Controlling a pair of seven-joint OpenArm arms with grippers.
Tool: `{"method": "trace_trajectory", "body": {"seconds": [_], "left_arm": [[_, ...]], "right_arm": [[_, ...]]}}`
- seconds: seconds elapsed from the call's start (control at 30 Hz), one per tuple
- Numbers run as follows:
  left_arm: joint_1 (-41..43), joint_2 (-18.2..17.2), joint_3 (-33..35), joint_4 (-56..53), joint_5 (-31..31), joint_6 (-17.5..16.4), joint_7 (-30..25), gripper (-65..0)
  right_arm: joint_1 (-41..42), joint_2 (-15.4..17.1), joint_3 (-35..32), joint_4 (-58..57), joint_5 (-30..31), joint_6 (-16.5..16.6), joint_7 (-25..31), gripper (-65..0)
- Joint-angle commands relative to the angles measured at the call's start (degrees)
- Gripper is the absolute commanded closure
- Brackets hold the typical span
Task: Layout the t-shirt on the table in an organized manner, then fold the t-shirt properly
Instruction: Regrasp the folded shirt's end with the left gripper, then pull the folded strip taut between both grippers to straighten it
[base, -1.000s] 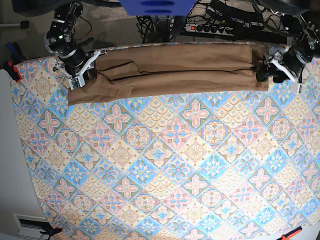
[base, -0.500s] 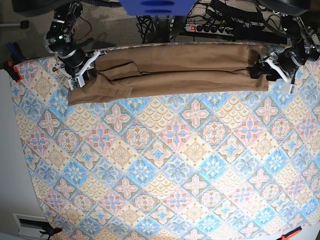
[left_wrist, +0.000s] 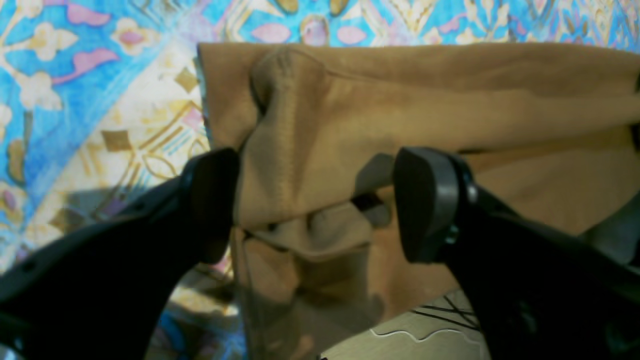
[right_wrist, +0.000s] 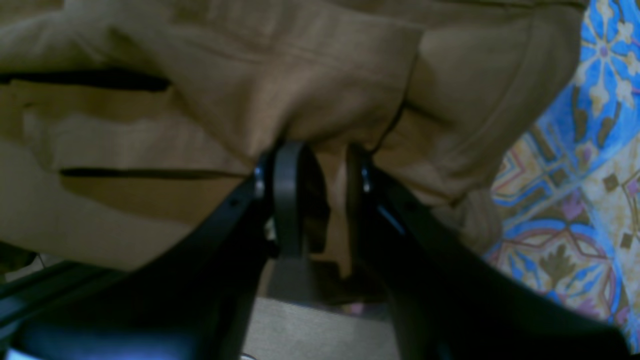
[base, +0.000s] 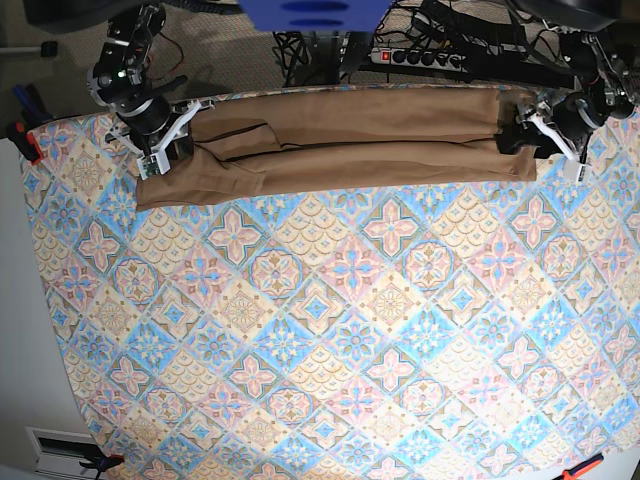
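Observation:
The tan-brown t-shirt (base: 350, 140) lies as a long folded band along the far edge of the patterned table (base: 330, 330). At its right end my left gripper (base: 515, 140) stands open. In the left wrist view that gripper (left_wrist: 320, 205) has its black fingers (left_wrist: 430, 205) either side of a raised fold of the t-shirt (left_wrist: 400, 100). At the band's left end sits my right gripper (base: 165, 150). In the right wrist view that gripper (right_wrist: 322, 195) is slightly open at the t-shirt (right_wrist: 250, 75), with the table (right_wrist: 575, 200) showing to the right.
A power strip with cables (base: 420, 55) lies on the floor behind the table's far edge. A blue part (base: 310, 12) hangs at top centre. Clamps grip the table at the left edge (base: 22, 140) and the front right corner (base: 585, 467).
My left gripper has moved left and slightly down onto the shirt's right end, staying open. The right arm and the shirt have not shifted.

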Motion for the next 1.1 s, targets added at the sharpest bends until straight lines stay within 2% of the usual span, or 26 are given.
{"method": "trace_trajectory", "body": {"seconds": [0.0,0.07,0.13,0.3,0.4,0.53,0.77,0.97,1.07], "left_arm": [[0.2,0.4,0.0,0.1,3.1,0.8,1.0,-47.1],[0.2,0.9,1.2,0.5,4.2,0.8,1.0,-46.1],[0.8,0.9,3.5,0.5,4.8,0.8,1.1,-40.9],[1.5,0.9,6.6,0.1,5.1,0.8,1.0,-11.9],[1.5,0.9,8.5,0.1,6.3,0.8,1.1,-1.9],[1.2,1.2,9.0,0.2,10.0,0.8,1.1,0.0],[-0.2,1.1,8.7,0.3,10.0,0.8,1.4,0.0],[-7.7,1.1,4.2,0.3,10.4,0.8,10.8,0.0],[-11.3,1.1,3.8,0.2,10.6,0.8,12.5,0.0]], "right_arm": [[0.1,0.4,0.2,0.9,0.9,0.2,1.0,-13.8],[0.1,0.4,0.2,0.9,0.9,0.2,1.0,-13.8],[0.1,0.4,0.2,0.9,0.9,0.2,1.0,-13.8],[0.1,0.4,0.2,0.9,0.9,0.2,1.0,-13.8],[0.1,0.4,0.2,0.9,0.9,0.2,1.0,-13.7],[0.1,0.4,0.2,0.9,0.9,0.2,1.0,-13.7],[0.1,0.4,0.2,0.9,0.9,0.2,1.0,-13.7],[0.1,0.4,0.2,0.9,0.9,0.2,1.1,-13.7],[0.1,0.4,0.2,0.9,0.9,0.2,1.2,-13.7]]}}
